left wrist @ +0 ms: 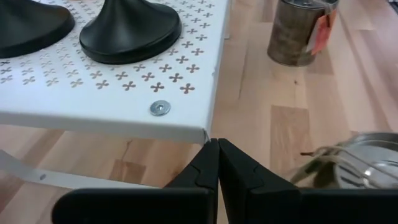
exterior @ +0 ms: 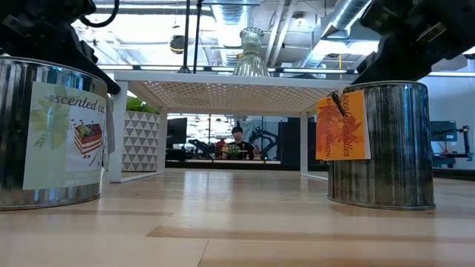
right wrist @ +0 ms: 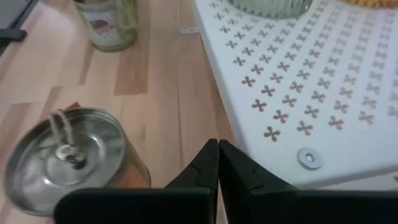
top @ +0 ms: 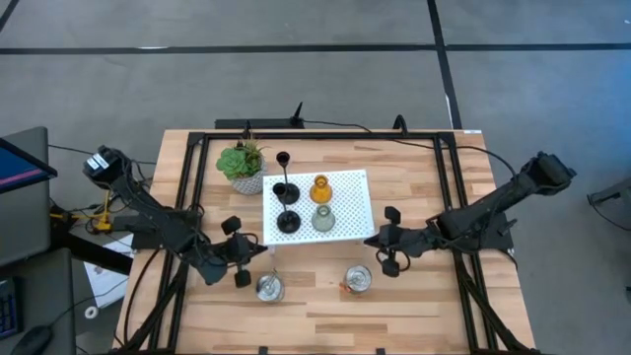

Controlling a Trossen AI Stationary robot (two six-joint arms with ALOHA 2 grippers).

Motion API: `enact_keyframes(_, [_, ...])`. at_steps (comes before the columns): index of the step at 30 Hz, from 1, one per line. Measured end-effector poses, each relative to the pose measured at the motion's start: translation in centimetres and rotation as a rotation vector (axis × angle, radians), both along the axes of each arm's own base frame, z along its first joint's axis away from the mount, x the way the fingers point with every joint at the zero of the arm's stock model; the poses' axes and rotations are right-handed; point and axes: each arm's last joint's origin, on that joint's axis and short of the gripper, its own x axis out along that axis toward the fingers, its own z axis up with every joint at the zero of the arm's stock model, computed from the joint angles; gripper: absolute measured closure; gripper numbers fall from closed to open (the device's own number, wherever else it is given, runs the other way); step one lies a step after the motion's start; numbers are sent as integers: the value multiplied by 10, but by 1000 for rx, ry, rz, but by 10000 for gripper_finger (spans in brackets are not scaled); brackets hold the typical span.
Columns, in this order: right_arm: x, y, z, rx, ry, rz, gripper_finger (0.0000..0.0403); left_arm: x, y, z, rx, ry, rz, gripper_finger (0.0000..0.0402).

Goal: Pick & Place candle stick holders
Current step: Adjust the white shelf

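A white perforated platform (top: 345,229) stands mid-table. On it are black thin-stemmed holders with round bases (top: 287,221) (left wrist: 130,31), an amber glass holder (top: 319,187) and a pale green one (top: 322,219) (exterior: 251,52). Two silvery cups stand on the table in front of it: one (top: 269,287) (exterior: 52,133) with a pale label, one (top: 357,280) (exterior: 378,144) with an orange tag. My left gripper (top: 246,251) (left wrist: 217,149) is shut and empty, just off the platform's near left corner (left wrist: 205,130). My right gripper (top: 380,242) (right wrist: 217,149) is shut and empty, off the near right corner.
A green potted plant (top: 242,163) stands at the platform's far left corner. A black frame (top: 197,158) runs along the table's sides and back. Bare wood lies in front of the two cups (top: 315,325). A person shows far behind the table (exterior: 237,137).
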Motion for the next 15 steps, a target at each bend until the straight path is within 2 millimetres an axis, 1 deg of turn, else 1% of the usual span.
enact_keyframes(5, [3, -4, 1, 46, -11, 16, 403, 4, 5, 0, 3, 2, 33, 394])
enact_keyframes(15, [4, -1, 3, 71, -32, 47, 403, 8, 12, -1, 29, 12, 62, 395])
